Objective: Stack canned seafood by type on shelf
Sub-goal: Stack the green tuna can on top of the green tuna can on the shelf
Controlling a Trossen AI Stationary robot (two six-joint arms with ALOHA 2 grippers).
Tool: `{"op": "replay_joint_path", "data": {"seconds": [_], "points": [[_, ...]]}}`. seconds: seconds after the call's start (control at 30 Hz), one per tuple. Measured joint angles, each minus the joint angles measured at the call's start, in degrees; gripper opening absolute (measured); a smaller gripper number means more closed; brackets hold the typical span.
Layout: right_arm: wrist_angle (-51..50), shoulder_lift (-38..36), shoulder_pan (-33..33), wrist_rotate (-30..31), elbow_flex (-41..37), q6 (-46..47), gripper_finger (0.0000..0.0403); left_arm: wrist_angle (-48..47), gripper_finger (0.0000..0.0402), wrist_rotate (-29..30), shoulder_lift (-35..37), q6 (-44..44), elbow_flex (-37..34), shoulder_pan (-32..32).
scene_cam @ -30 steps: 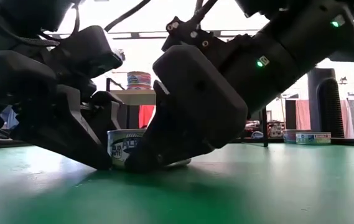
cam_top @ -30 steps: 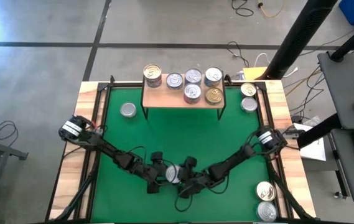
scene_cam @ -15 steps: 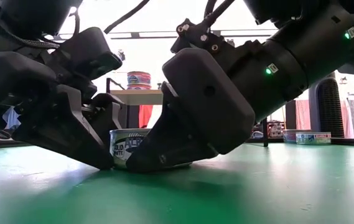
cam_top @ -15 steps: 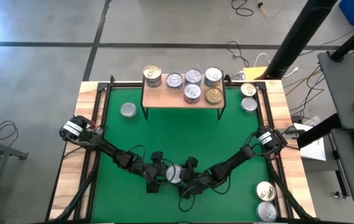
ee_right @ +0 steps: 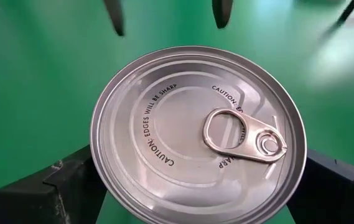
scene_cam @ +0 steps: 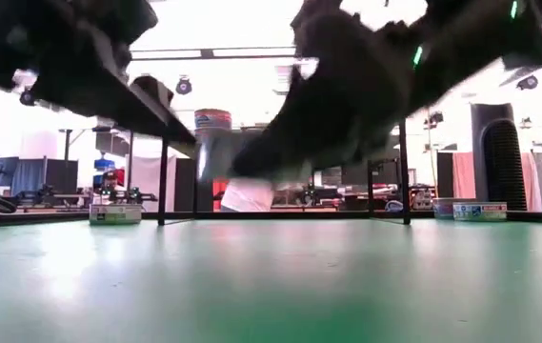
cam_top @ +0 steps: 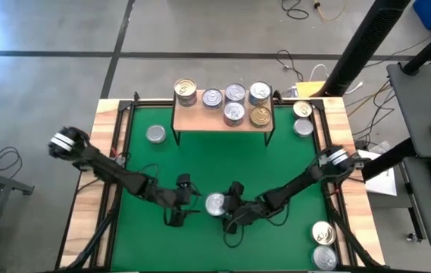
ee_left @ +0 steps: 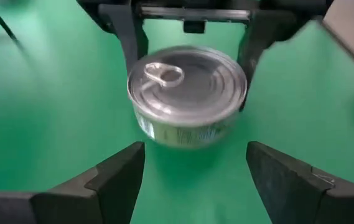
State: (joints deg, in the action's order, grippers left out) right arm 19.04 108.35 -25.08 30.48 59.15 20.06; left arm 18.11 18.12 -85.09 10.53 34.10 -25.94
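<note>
A round silver tin of canned seafood (cam_top: 215, 203) with a pull-tab top hangs above the green mat near the table's front, and my right gripper (cam_top: 224, 206) is shut on it. Just left of the tin, my left gripper (cam_top: 189, 201) is open; its fingers (ee_left: 117, 174) stand short of the tin (ee_left: 186, 93), touching nothing. The shelf (cam_top: 200, 118), a light-wood board on black legs, stands at the far middle. Several tins rest on their bases on it, and one pile (cam_top: 185, 92) sits at its left end. My right gripper pinches the tin between its two fingers, one on each opposite side of its side wall (ee_left: 242, 93), just under the rim (ee_right: 97, 163). The fingers come in slanting down from the table's right. The tin is lifted clear of the mat, top up.
One loose tin (cam_top: 155, 134) stands on the mat left of the shelf. Two tins (cam_top: 302, 119) sit on the mat to the shelf's right. Two more (cam_top: 323, 243) are at the near right corner. The mat between the shelf and the grippers is bare.
My right gripper has risen with the tin, which stood on the mat and now hangs clear of it. My left gripper has risen too and drawn back from the tin toward the table's left edge.
</note>
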Motion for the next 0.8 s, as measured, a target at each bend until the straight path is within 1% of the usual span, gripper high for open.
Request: {"op": "replay_joint_path", "data": {"seconds": [0.1,0.17,0.23,0.33,0.43,0.53,0.63,0.7,0.8], "points": [[-2.22,-8.46,1.17,0.52,-3.22,-1.63,0.0376,0.75,0.0268,-0.12,4.99,-4.28,0.01,0.18],[-2.96,-13.52,2.38,0.84,-5.71,-3.20,0.0376,1.75,0.0268,-3.00,7.24,-7.44,-0.18,0.66],[-4.14,-17.60,3.64,1.18,-8.24,-5.66,0.0376,3.21,0.0268,-8.72,8.93,-10.08,-0.77,1.52],[-4.19,-23.97,5.87,0.66,-11.94,-9.59,0.0376,8.37,0.0268,-18.21,10.52,-11.56,-1.00,4.38],[-3.24,-30.63,9.60,-2.24,-15.74,-12.19,0.0375,10.87,0.0264,-25.30,10.83,-11.59,-1.30,7.91],[-4.71,-36.26,14.57,-4.99,-19.31,-13.95,0.0375,10.35,0.0260,-27.69,10.81,-11.83,-1.27,11.71],[-9.32,-42.50,19.93,-5.03,-20.19,-16.58,0.0375,9.35,0.0257,-28.35,10.64,-12.89,-1.09,15.40],[-14.56,-45.98,23.37,-5.22,-19.76,-18.66,0.0375,9.04,0.0255,-28.68,10.57,-13.25,-1.09,17.68],[-25.19,-49.82,27.69,-8.62,-16.64,-22.36,0.0375,5.49,0.0255,-28.75,11.21,-13.28,-1.09,20.79]]}}
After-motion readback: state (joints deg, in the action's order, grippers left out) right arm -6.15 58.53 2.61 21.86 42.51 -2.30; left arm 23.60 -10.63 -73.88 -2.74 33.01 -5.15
